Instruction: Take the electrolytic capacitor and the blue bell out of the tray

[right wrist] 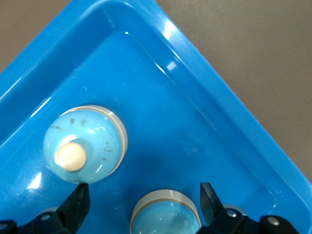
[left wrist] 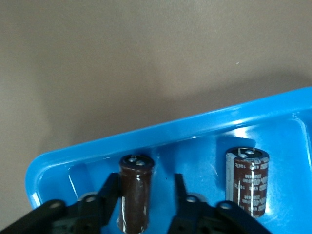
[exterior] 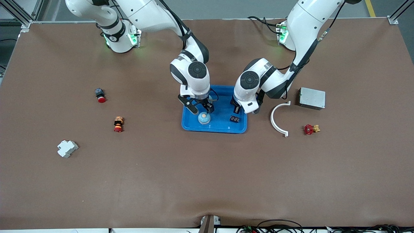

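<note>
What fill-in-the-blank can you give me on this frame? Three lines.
1. The right wrist view shows ___ bells in the blue tray.
2. The left claw is open around a brown ___.
3. The red-handled valve sits toward the ___ arm's end of the table.
Missing words: two; capacitor; left.

Both arms reach in from their bases along the table's top edge and bend down over its middle. The right gripper points down with its fingers spread wide apart. The left gripper hangs low beside it, toward the left arm's end, its fingers likewise parted.
</note>
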Motion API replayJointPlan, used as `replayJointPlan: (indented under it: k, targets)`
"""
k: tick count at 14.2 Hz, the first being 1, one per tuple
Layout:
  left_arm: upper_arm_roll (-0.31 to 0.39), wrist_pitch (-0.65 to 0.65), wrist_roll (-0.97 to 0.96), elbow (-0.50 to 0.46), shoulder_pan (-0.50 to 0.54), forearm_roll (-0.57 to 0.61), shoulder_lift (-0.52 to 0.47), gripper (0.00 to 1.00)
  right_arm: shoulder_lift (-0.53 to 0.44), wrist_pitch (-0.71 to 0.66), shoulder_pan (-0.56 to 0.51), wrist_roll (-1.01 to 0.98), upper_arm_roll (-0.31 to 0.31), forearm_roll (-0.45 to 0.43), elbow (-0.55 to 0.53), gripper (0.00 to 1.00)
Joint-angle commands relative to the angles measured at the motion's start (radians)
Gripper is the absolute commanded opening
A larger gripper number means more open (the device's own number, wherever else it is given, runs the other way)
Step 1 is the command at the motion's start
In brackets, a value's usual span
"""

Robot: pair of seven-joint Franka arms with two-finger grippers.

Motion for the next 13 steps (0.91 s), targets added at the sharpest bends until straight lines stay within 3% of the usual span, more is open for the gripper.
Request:
replayJointPlan:
  k: [1,2,6,10,13]
  targets:
    - [-0.001,0.004,-0.028,0.016,-0.006,0.027,0.010,0.10,0.012,-0.002,0.018,0.029,-0.005,-0.018,0.019,1.00]
    - [-0.001,0.002,-0.027,0.018,-0.006,0.027,0.010,0.00,0.014,-0.002,0.021,0.029,-0.005,-0.019,0.019,1.00]
    - [-0.002,-0.044,-0.019,0.055,-0.003,0.027,-0.015,0.00,0.017,-0.002,0.039,0.029,-0.007,-0.019,0.014,1.00]
    - [-0.001,-0.246,0.005,0.154,0.026,0.025,-0.074,0.00,0.023,-0.002,0.053,0.044,-0.007,-0.021,0.011,1.00]
    - [0.001,-0.373,0.132,0.150,0.115,0.025,-0.152,0.00,0.024,-0.002,0.056,0.046,-0.007,-0.021,0.011,1.00]
